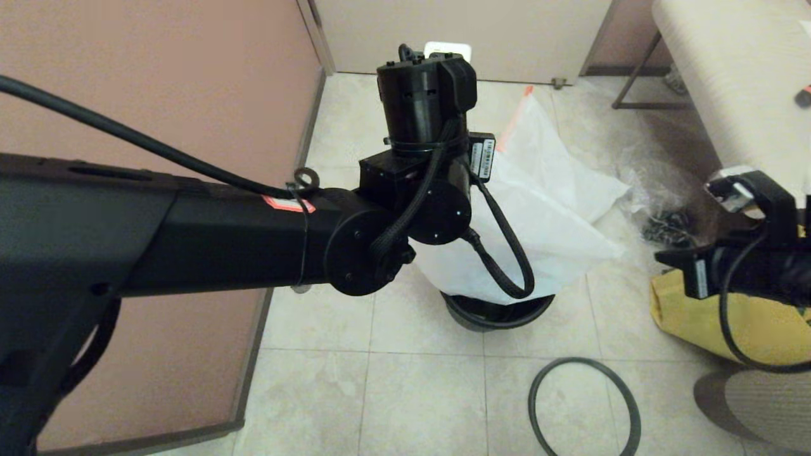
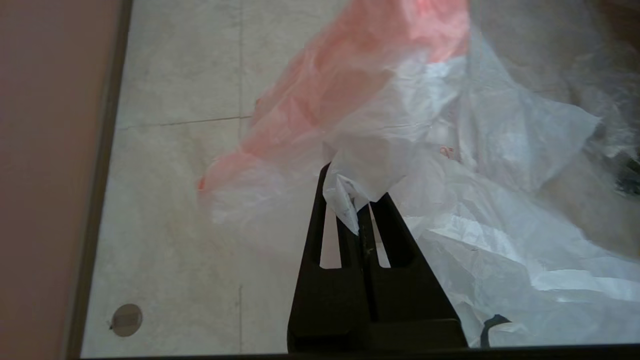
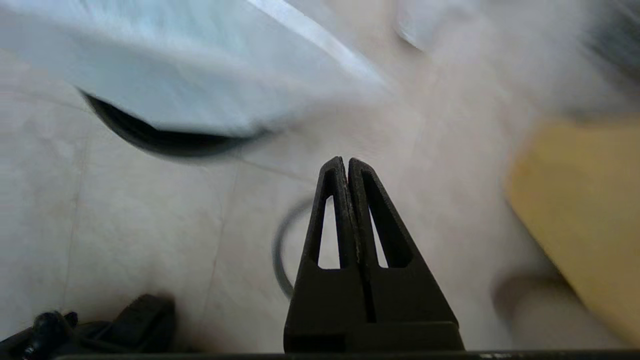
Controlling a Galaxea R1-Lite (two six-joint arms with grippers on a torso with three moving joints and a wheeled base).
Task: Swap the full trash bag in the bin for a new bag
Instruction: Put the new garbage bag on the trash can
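Note:
A thin white bag [image 1: 551, 202] with an orange-red hem [image 1: 516, 114] hangs slanted over the black bin [image 1: 500, 311], its lower end in the bin's mouth. It looks flat and empty, like the new bag. My left gripper [image 2: 357, 197] is shut on a fold of its white film [image 2: 500, 135], below the hem [image 2: 350, 75]; in the head view the left wrist hides the fingers. The bin's grey ring [image 1: 583, 405] lies on the floor, off the bin. My right gripper [image 3: 345, 162] is shut on nothing, above the floor near the ring [image 3: 280, 250]. No second white bag shows.
A clear wrinkly bag with dark contents [image 1: 659, 190] lies right of the bin. A yellow cloth tote [image 1: 709, 316] sits under my right arm [image 1: 747, 253]. A pink wall [image 1: 158, 82] runs along the left, and a white-covered bench [image 1: 728, 76] stands at the back right.

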